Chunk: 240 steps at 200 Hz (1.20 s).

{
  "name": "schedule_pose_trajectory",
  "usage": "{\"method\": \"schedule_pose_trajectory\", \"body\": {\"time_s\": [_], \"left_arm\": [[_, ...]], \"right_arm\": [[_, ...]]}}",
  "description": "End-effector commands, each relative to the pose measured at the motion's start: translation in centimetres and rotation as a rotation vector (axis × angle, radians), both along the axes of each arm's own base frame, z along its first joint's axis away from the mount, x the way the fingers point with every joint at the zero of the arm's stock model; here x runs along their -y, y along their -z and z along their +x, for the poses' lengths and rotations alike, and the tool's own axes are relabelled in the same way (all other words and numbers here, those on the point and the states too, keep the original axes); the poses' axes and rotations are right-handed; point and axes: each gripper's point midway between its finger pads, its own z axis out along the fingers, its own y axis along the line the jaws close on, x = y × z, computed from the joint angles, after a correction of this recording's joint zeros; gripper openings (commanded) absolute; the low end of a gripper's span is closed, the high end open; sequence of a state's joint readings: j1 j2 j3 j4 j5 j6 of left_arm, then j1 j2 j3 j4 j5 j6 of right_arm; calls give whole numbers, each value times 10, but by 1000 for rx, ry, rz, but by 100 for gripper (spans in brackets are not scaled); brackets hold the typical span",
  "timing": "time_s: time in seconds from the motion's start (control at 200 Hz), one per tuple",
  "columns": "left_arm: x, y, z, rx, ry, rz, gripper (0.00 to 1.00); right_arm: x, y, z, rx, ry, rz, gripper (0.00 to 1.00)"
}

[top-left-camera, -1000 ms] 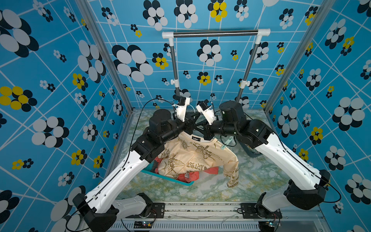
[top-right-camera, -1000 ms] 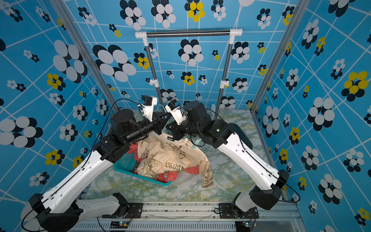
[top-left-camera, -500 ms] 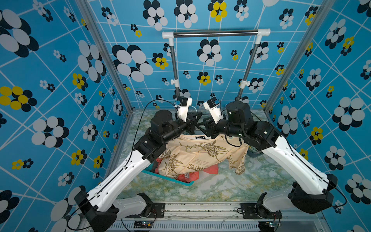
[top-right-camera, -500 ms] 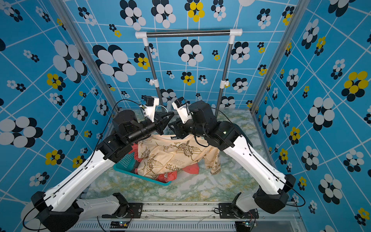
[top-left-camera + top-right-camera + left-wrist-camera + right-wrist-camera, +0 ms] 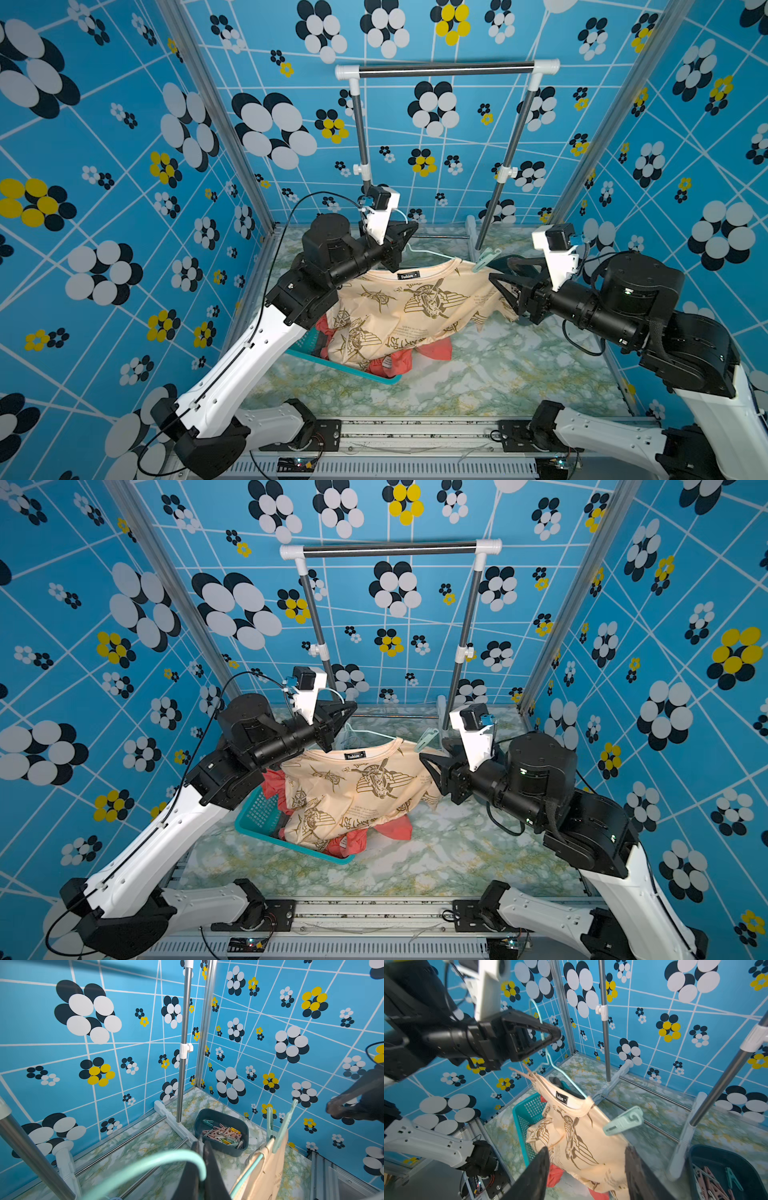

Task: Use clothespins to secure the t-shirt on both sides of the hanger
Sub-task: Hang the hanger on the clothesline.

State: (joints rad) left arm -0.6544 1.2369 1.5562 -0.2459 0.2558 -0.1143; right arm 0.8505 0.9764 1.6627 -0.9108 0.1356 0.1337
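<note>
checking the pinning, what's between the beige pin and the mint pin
Between beige pin and mint pin: the shirt collar with its black label, in the right wrist view.

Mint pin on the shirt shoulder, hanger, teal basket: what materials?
Mint pin: moulded plastic, matte, with a ridged grip end.
Hanger: smooth mint coating with a satin sheen; core likely wire, cannot tell.
Teal basket: plastic, semi-gloss, with a moulded lattice wall.

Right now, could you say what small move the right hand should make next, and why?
Probably back the right hand away from the t-shirt: its jaws stand open, the mint clothespin grips one shoulder, a beige clothespin the other, and the left hand holds the hanger.
</note>
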Motion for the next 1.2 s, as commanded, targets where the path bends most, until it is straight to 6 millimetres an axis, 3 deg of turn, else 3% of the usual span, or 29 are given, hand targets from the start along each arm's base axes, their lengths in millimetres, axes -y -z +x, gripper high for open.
{"method": "schedule_pose_trajectory", "body": {"time_s": [0.0, 0.215, 0.51, 0.71, 0.82, 0.989, 1.114, 1.139, 1.194], "left_arm": [[-8, -21, -17, 23, 73, 20, 0], [-27, -35, -23, -20, 127, -9, 0], [-38, -41, -41, -43, 206, -21, 0], [-44, -45, -46, -49, 219, -36, 0], [-45, -46, -47, -54, 225, -43, 0], [-48, -47, -40, -58, 204, -54, 0], [-50, -46, -33, -61, 191, -75, 0], [-49, -46, -32, -64, 190, -82, 14], [-49, -43, -26, -73, 179, -102, 64]], "right_arm": [[4, 32, -2, -52, -8, -135, 57], [-5, 36, -11, -54, -101, -161, 56], [-12, 26, 1, -47, -132, -119, 57], [-45, 33, 10, -144, -273, -92, 52], [-68, 34, 3, -186, -389, -41, 39], [-77, 37, 1, -204, -434, -9, 0], [-75, 41, 2, -197, -414, 9, 0], [-75, 41, 3, -195, -410, 15, 0], [-73, 38, 5, -179, -390, 25, 0]]}}
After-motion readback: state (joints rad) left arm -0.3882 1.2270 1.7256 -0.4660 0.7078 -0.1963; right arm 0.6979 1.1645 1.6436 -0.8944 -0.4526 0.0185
